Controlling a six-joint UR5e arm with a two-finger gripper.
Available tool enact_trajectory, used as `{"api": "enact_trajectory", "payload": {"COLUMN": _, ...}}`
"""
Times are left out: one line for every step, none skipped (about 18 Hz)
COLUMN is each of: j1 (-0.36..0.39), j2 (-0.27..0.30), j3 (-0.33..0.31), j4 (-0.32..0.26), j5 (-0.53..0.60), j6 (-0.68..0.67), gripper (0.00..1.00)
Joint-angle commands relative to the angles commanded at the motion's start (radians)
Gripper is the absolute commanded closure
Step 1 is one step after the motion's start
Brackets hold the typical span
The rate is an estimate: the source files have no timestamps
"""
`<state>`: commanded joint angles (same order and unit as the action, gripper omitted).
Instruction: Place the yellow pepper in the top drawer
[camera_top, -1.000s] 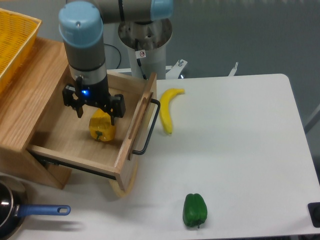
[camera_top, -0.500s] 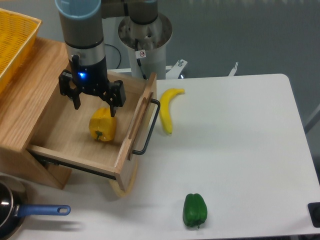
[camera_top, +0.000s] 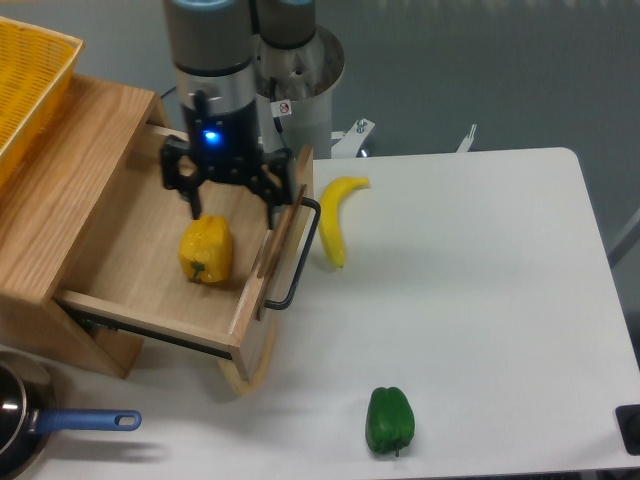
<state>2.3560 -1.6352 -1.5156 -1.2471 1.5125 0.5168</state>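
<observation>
- The yellow pepper (camera_top: 205, 251) lies inside the top drawer (camera_top: 150, 262), left of centre in the frame, stem toward the viewer.
- By its look it is light, glossy and slippery, firm yet hollow; I would grip across its blocky flanks, gently.
- The pincer (camera_top: 232, 206) hangs spread and empty above the drawer.
- Since a second ago, it has risen and shifted right toward the drawer's front; the pepper stayed put.

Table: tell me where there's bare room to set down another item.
The table is bare to the right of the banana and the green pepper, out to the far edge. The left is crowded: the open drawer, the gripper, the yellow pepper, the pan.
</observation>
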Motion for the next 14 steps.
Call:
{"api": "enact_trajectory", "payload": {"j1": 0.021, "j2": 0.002, "j3": -0.002, "j4": 0.0, "j5": 0.002, "j6": 0.012, "gripper": 0.0}}
{"api": "enact_trajectory", "payload": {"j1": 0.04, "j2": 0.0, "j3": -0.005, "j4": 0.0, "j5": 0.002, "j6": 0.029, "gripper": 0.0}}
{"api": "enact_trajectory", "payload": {"j1": 0.064, "j2": 0.002, "j3": -0.009, "j4": 0.002, "j5": 0.003, "j6": 0.054, "gripper": 0.0}}
{"api": "enact_trajectory", "payload": {"j1": 0.087, "j2": 0.002, "j3": -0.009, "j4": 0.0, "j5": 0.003, "j6": 0.098, "gripper": 0.0}}
{"api": "enact_trajectory", "payload": {"j1": 0.11, "j2": 0.0, "j3": -0.009, "j4": -0.005, "j5": 0.006, "j6": 0.152, "gripper": 0.0}}
{"api": "enact_trajectory", "payload": {"j1": 0.133, "j2": 0.0, "j3": -0.014, "j4": -0.011, "j5": 0.017, "j6": 0.211, "gripper": 0.0}}
{"api": "enact_trajectory", "payload": {"j1": 0.153, "j2": 0.002, "j3": -0.017, "j4": -0.02, "j5": 0.032, "j6": 0.27, "gripper": 0.0}}
{"api": "enact_trajectory", "payload": {"j1": 0.164, "j2": 0.002, "j3": -0.02, "j4": -0.041, "j5": 0.053, "j6": 0.332, "gripper": 0.0}}
{"api": "enact_trajectory", "payload": {"j1": 0.178, "j2": 0.0, "j3": -0.021, "j4": -0.06, "j5": 0.081, "j6": 0.389, "gripper": 0.0}}
{"api": "enact_trajectory", "payload": {"j1": 0.196, "j2": -0.005, "j3": -0.021, "j4": -0.063, "j5": 0.096, "j6": 0.428, "gripper": 0.0}}
{"api": "enact_trajectory", "payload": {"j1": 0.216, "j2": -0.005, "j3": -0.021, "j4": -0.071, "j5": 0.1, "j6": 0.436, "gripper": 0.0}}
{"api": "enact_trajectory", "payload": {"j1": 0.227, "j2": -0.011, "j3": -0.021, "j4": -0.075, "j5": 0.101, "j6": 0.442, "gripper": 0.0}}
{"api": "enact_trajectory", "payload": {"j1": 0.232, "j2": -0.014, "j3": -0.021, "j4": -0.077, "j5": 0.101, "j6": 0.442, "gripper": 0.0}}
{"api": "enact_trajectory", "payload": {"j1": 0.235, "j2": -0.027, "j3": -0.021, "j4": -0.077, "j5": 0.104, "j6": 0.443, "gripper": 0.0}}
